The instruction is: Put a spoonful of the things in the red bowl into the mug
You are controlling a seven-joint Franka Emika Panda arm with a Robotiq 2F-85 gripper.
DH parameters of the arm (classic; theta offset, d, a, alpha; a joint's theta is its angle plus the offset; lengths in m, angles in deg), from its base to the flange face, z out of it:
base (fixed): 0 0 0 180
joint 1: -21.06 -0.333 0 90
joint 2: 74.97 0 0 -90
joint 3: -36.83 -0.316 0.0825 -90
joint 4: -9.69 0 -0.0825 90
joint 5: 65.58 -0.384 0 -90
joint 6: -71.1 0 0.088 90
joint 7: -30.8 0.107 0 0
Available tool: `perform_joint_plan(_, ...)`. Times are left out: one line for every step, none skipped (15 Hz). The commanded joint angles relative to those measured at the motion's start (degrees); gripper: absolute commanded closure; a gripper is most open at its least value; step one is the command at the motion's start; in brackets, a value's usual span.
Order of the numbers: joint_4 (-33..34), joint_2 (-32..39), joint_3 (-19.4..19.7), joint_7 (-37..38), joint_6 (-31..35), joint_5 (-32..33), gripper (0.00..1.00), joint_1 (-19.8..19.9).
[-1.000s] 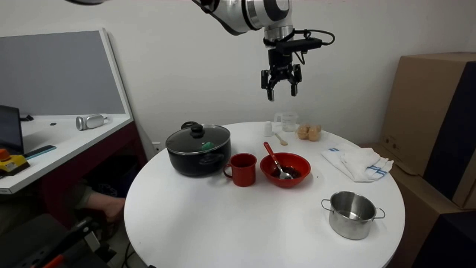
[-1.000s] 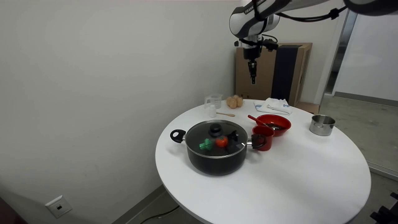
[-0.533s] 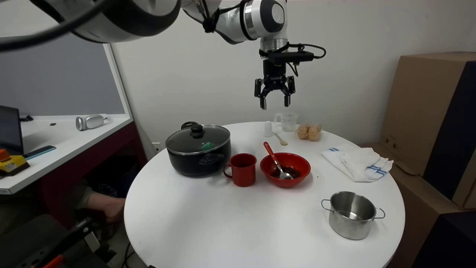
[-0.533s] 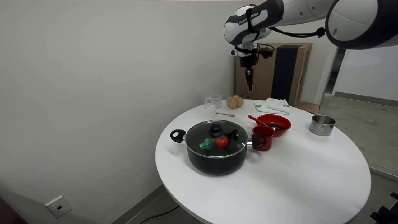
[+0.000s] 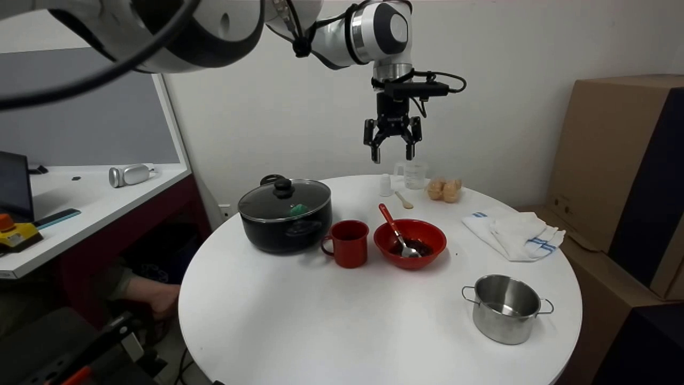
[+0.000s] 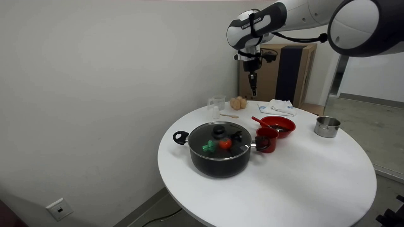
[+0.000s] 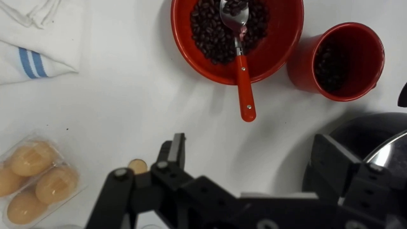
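wrist view: fingers (image 7: 329, 162) apart, spoon (image 7: 242, 65) in bowl (image 7: 284, 35) beside mug (image 7: 365, 60).

The wrist view's edge crops the red bowl (image 7: 284, 36).

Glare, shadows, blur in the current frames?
Wrist view: bright glare on the pot lid, deep shade inside the mug, diffuse shadows beside the red bowl; the claw looks slightly blurred. Both exterior views: faint shadows on the table; the clear measuring cup nearly blends into the background.
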Motion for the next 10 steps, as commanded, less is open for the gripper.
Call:
perform_joint_plan(0.0,0.0,-0.08,-0.02,0.0,0.0,0.0,-0.02)
perform_joint_plan(0.0,0.0,-0.11,-0.03,0.0,0.0,0.0,-0.02)
perform_joint_plan(0.0,0.0,-0.12,-0.04,0.0,0.0,0.0,-0.02)
perform_joint_plan(0.66,-1.46,-0.47,-0.11,-1.02,-0.6,0.0,0.47)
perform_joint_plan(0.73,-2.04,-0.03,1.09,-0.47,-0.25,0.0,0.22)
perform_joint_plan(0.44,-2.59,0.07,1.71,-0.1,-0.11,0.0,-0.02)
perform_joint_plan(0.03,-2.76,0.04,2.21,0.14,-0.08,0.0,-0.28)
perform_joint_plan(-0.41,-3.01,-0.5,2.06,0.17,-0.64,0.0,-0.14)
perform_joint_plan(-0.88,-2.83,-0.78,3.1,0.88,-1.07,0.0,-0.28)
perform_joint_plan(-1.4,-2.65,-1.16,3.56,1.22,-1.5,0.0,-0.36)
